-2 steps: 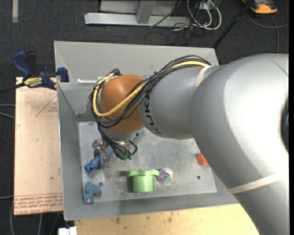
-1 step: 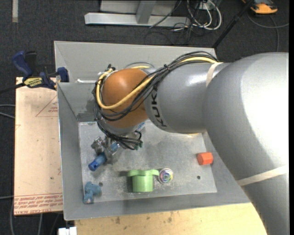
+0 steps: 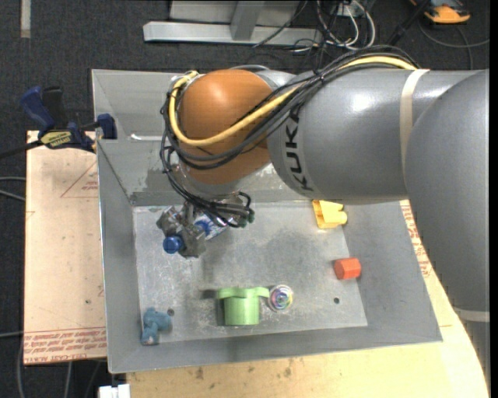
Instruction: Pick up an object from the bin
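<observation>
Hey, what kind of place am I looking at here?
Probably a robotics lab or test cell: a big grey robot arm reaches into a metal bin of small things like a green cup, and loose cables lie on the floor behind it.

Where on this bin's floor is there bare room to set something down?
Widest bare floor: the middle, bordered by the gripper, yellow piece, orange block and green cylinder. A smaller patch lies at the floor's lower right, beyond the shiny ball. Crowded at the upper left, where the gripper is down by a small blue thing.
</observation>
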`<state>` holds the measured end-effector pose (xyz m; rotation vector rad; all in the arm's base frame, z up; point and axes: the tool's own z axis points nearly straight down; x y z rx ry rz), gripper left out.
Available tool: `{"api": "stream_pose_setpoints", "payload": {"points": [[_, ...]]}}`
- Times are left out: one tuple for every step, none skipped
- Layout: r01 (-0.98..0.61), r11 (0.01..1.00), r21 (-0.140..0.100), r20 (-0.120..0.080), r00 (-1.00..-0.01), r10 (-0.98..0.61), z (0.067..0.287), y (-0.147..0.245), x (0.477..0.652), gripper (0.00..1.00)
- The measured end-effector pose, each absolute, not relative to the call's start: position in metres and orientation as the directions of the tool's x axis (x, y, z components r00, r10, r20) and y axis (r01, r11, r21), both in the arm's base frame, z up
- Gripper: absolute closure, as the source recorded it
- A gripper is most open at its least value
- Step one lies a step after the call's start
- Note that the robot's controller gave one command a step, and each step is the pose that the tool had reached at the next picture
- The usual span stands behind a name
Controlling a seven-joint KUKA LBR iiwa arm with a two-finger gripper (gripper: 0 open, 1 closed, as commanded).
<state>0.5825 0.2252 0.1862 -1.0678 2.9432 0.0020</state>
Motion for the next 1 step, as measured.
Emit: {"api": "stream_pose_setpoints", "payload": {"points": [[-0.644,0.765,-0.001,-0.009,-0.765,-0.644,0.2470,0.2451,0.5717,1.00]]}}
